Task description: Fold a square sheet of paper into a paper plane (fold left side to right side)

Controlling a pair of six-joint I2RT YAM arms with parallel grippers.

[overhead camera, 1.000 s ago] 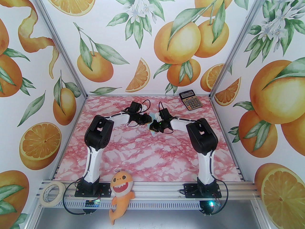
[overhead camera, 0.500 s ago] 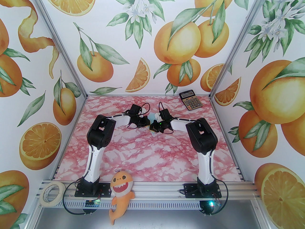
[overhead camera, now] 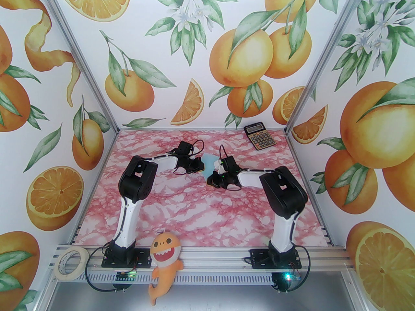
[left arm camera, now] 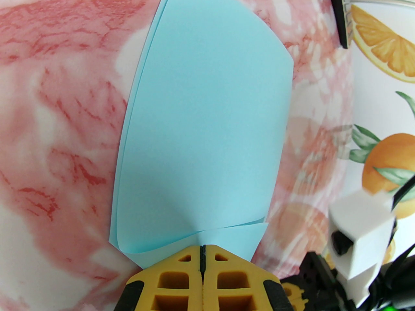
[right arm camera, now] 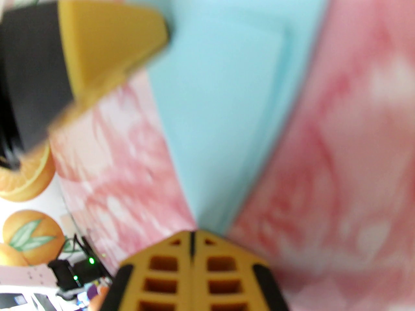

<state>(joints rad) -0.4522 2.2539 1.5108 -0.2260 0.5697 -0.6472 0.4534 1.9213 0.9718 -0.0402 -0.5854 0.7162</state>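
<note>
At the bottom of the overhead view an orange plush shark [overhead camera: 164, 254] and a roll of tape [overhead camera: 82, 254] lay on the front rail, unchanged from a second before. Above them, near the middle of the pink marbled table [overhead camera: 194, 212], the right gripper [overhead camera: 209, 180] had shifted down and to the right since the earlier frames, its elbow swinging toward the right edge, while the left gripper [overhead camera: 201, 166] had barely moved. That shift uncovered more of the pale blue sheet of paper [overhead camera: 209, 161], which sat between the two grippers just below centre frame, where earlier only slivers had shown. In the left wrist view the left gripper [left arm camera: 202, 254] had its jaws pressed together on the bottom edge of the sheet of paper [left arm camera: 207, 125], which lay doubled over and rose up the middle of the frame. In the blurred right wrist view the right gripper [right arm camera: 192, 241] was also fully closed; a corner of the sheet of paper [right arm camera: 220, 109] ran down to its tips, though the blur hid whether it was pinched. Farthest off, a calculator [overhead camera: 259, 136] rested at the table's upper right corner, as before.
</note>
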